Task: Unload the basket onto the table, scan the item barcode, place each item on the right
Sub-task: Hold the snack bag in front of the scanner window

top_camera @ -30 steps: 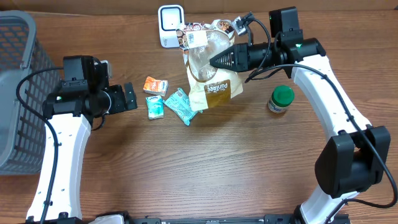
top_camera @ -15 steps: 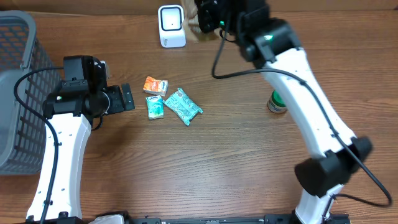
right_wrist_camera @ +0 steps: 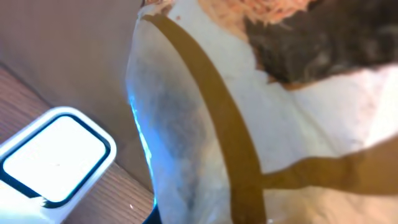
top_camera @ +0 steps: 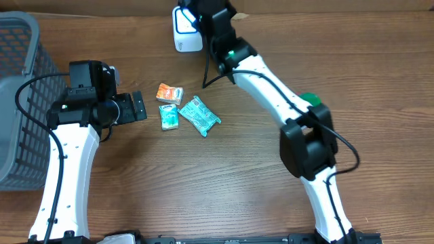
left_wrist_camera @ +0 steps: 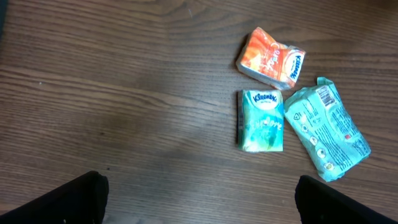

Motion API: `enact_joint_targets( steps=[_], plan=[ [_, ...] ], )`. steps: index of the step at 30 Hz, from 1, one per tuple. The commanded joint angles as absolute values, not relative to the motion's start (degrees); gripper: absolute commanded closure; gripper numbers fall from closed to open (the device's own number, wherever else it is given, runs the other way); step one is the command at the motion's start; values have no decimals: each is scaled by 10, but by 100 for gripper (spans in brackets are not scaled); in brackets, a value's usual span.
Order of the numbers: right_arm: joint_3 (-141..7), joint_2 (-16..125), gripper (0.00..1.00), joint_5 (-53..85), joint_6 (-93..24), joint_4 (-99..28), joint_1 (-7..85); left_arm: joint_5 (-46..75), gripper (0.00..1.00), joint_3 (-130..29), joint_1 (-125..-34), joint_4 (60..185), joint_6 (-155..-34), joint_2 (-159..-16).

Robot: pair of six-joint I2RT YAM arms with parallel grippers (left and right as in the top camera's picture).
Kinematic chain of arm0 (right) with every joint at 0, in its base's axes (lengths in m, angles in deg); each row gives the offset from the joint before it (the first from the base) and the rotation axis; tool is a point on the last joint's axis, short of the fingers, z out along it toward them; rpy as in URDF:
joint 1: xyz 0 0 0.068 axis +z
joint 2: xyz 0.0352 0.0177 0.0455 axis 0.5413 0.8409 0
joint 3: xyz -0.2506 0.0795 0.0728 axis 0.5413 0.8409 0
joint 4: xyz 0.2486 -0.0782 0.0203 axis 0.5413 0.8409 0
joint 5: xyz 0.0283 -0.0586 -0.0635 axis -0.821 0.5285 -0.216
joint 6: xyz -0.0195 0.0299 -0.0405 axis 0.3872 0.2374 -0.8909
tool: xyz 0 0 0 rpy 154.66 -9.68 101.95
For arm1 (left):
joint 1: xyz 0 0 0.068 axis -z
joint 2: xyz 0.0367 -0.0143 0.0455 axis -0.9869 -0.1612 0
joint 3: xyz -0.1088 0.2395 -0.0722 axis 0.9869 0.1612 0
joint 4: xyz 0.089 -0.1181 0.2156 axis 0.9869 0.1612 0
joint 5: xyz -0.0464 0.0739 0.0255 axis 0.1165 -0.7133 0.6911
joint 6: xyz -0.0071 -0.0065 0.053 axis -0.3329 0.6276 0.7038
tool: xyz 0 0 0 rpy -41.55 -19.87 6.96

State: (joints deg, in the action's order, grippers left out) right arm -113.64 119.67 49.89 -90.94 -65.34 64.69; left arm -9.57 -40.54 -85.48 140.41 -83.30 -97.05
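The item is a clear and white bag with brown stripes [right_wrist_camera: 249,112]; it fills the right wrist view, close to the camera. My right gripper is shut on the bag, and the bag hides its fingers. The white barcode scanner [top_camera: 184,27] stands at the table's back edge, and its pale face [right_wrist_camera: 56,155] shows just left of and below the bag. In the overhead view my right arm [top_camera: 224,47] reaches up beside the scanner and covers the bag. My left gripper [top_camera: 139,106] hovers open over bare wood, its fingertips [left_wrist_camera: 87,199] far apart with nothing between them.
An orange tissue pack [top_camera: 169,93], a green Kleenex pack [left_wrist_camera: 261,119] and a teal packet [left_wrist_camera: 326,132] lie right of my left gripper. A green-lidded jar [top_camera: 310,100] peeks out behind the right arm. A grey basket [top_camera: 20,102] stands at the far left.
My right arm has swung left and back, carrying the bag from the table's middle to the scanner. The left arm has not moved.
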Motion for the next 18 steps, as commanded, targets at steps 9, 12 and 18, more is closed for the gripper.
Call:
enact_joint_targets(
  steps=[9,12,18],
  plan=[
    [-1143,1293,96,556,-1074,-701,653,-102,0,-408,-856,1403,-821,-974],
    [-1143,1293,96,557,-1074,-708,653,-102,0,-408,-856,1403,-821,-974],
    [-1143,1293,96,591,-1075,-709,654,-102,0,-408,-856,1403,-821,-974]
  ],
)
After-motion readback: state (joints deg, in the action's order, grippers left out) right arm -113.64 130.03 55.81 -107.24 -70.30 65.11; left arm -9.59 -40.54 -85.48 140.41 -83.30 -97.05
